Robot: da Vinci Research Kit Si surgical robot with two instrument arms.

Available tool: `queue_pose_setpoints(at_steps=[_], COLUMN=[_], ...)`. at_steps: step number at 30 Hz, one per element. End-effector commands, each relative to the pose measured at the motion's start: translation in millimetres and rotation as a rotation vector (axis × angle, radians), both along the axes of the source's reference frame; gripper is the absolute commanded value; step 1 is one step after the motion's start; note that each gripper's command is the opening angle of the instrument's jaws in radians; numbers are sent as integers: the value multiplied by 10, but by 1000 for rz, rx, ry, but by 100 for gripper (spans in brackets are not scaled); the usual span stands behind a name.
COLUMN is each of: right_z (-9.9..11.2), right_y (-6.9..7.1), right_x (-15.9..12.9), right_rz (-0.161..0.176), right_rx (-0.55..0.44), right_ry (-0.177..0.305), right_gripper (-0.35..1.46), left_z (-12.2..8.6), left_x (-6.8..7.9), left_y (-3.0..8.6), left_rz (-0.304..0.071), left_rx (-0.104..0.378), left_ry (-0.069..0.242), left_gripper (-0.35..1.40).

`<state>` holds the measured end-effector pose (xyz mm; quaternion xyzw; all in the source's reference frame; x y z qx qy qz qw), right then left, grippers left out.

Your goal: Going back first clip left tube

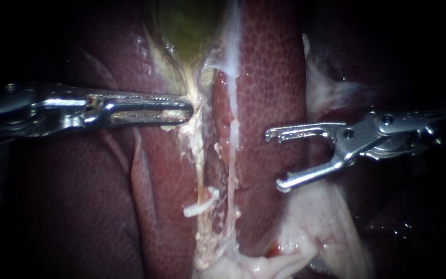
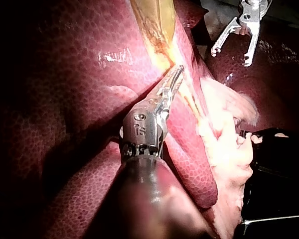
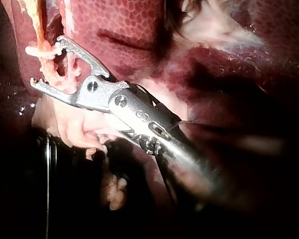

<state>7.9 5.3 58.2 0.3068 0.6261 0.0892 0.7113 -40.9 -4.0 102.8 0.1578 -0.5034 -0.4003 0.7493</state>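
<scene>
Right instrument [image 1: 273, 160] first: its two jaws stand wide apart with nothing between them, hanging over the liver [image 1: 269, 77] to the right of both tubes and touching neither; the left instrument [image 1: 187, 109] has its jaws clenched on pale tissue at the neck of the gallbladder [image 1: 187, 26], as far as I can judge from the endoscope and its own wrist view, and it seems to keep the strands below it stretched. The left tube [image 1: 201, 165] runs down from that grip; a white clip [image 1: 201, 205] sits across it low down, slightly tilted, with the right tube [image 1: 232, 150] just beside it and bare.

I read the step as the retreat after clipping: the clip is on and the right jaws are empty and clear of the tube. The next move calls for drawing the right instrument back along its own shaft, towards the side it comes in from; the lower jaw rides near the liver, so I would lift a little to avoid scoring it; the left grip should hold steady, since any slackening or tugging could disturb the clip.
</scene>
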Motion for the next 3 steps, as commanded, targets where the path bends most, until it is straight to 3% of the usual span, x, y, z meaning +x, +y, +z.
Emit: queue_pose_setpoints(at_steps=[1,3], right_z=[0,0], right_y=[0,0], right_x=[0,0], right_rz=[0,0], right_rx=[0,0], right_ry=[0,0], right_gripper=[60,60], left_z=[0,0], left_x=[0,0], left_y=[0,0], left_rz=[0,0], left_rx=[0,0], left_ry=[0,0], left_gripper=[-35,-35])
